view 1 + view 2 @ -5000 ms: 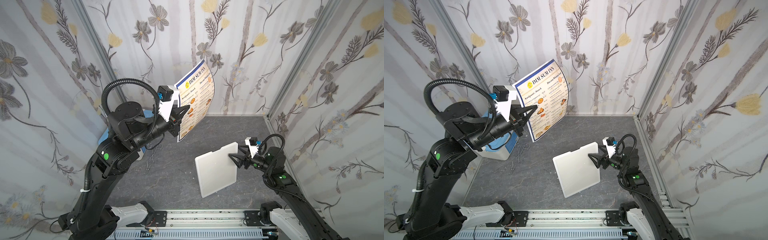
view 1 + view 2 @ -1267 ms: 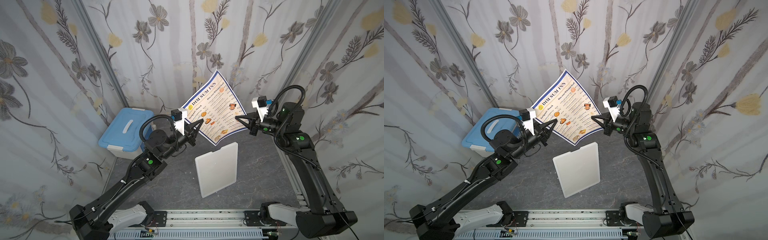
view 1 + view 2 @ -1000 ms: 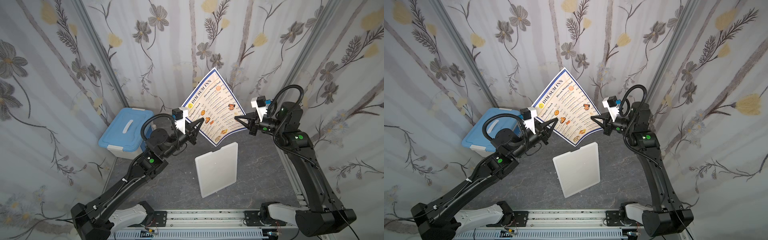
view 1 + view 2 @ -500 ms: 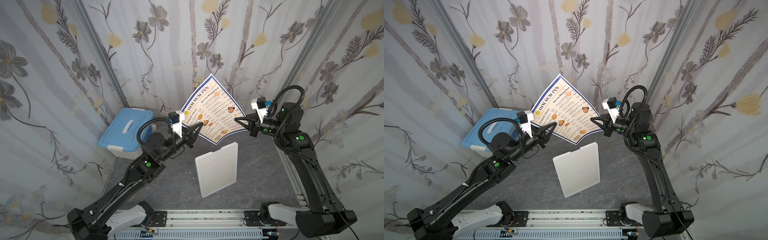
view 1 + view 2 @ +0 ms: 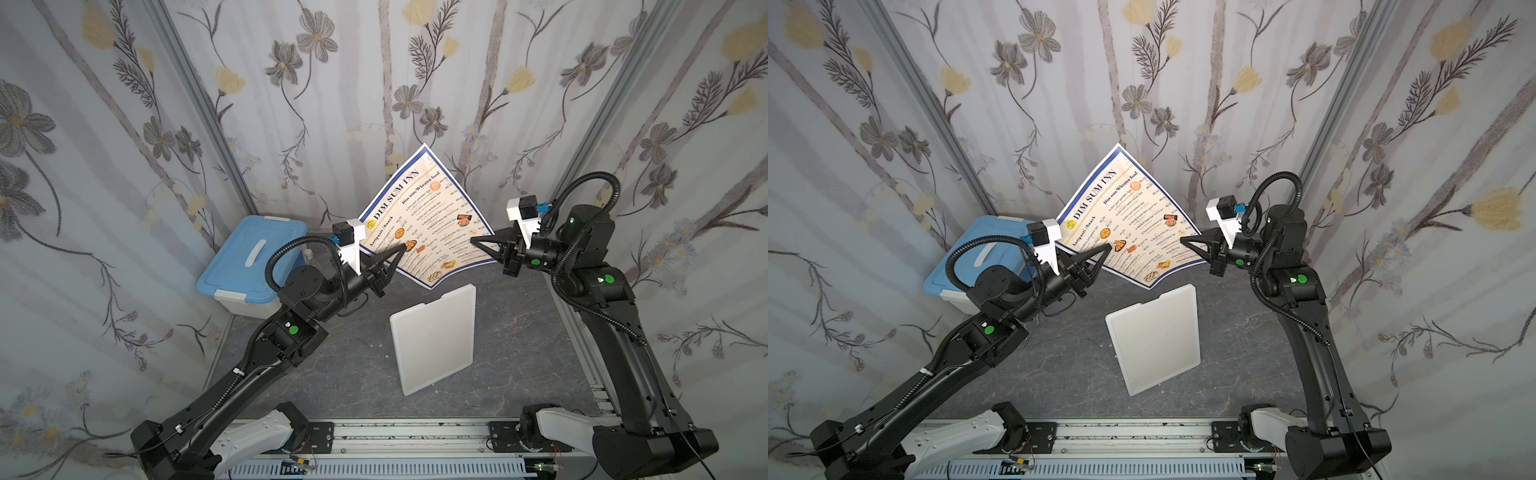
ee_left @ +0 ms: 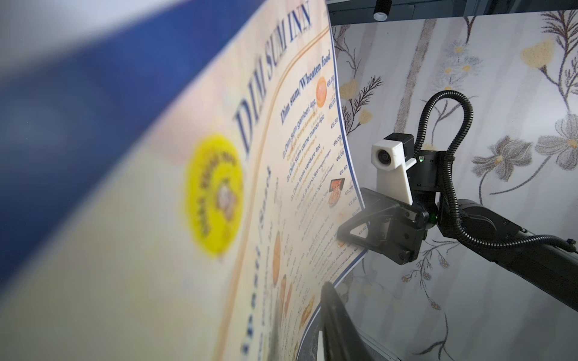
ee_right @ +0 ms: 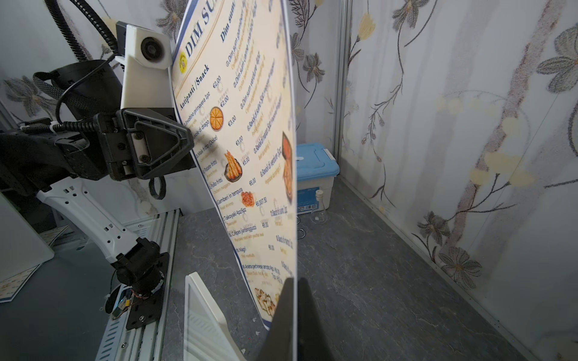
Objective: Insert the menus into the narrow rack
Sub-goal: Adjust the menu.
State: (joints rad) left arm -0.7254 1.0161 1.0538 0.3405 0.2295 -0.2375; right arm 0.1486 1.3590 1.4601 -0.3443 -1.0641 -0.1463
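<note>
The menu (image 5: 424, 216) (image 5: 1125, 216), a cream sheet with a blue border headed "DIM SUM INN", hangs in the air above the floor, slightly bowed. My right gripper (image 5: 476, 242) (image 7: 295, 281) is shut on its right edge. At the opposite edge my left gripper (image 5: 397, 259) (image 7: 189, 137) is open, jaws apart around the sheet. In the left wrist view only one finger (image 6: 334, 315) shows; the menu (image 6: 281, 156) hides the other. The narrow rack (image 5: 434, 336) (image 5: 1154, 336), a thin white upright sleeve, stands on the floor below and in front of the menu, untouched.
A white box with a blue lid (image 5: 249, 262) (image 7: 316, 168) sits in the back left corner, with a small glass bottle (image 7: 319, 209) and wire rings (image 7: 300, 233) beside it. Floral curtain walls close three sides. A metal rail (image 5: 395, 436) runs along the front.
My left gripper's jaws have parted on the menu's left edge within the last second. The sheet has tilted a little while the right gripper keeps hold. Five seconds ago the left gripper alone held it.
</note>
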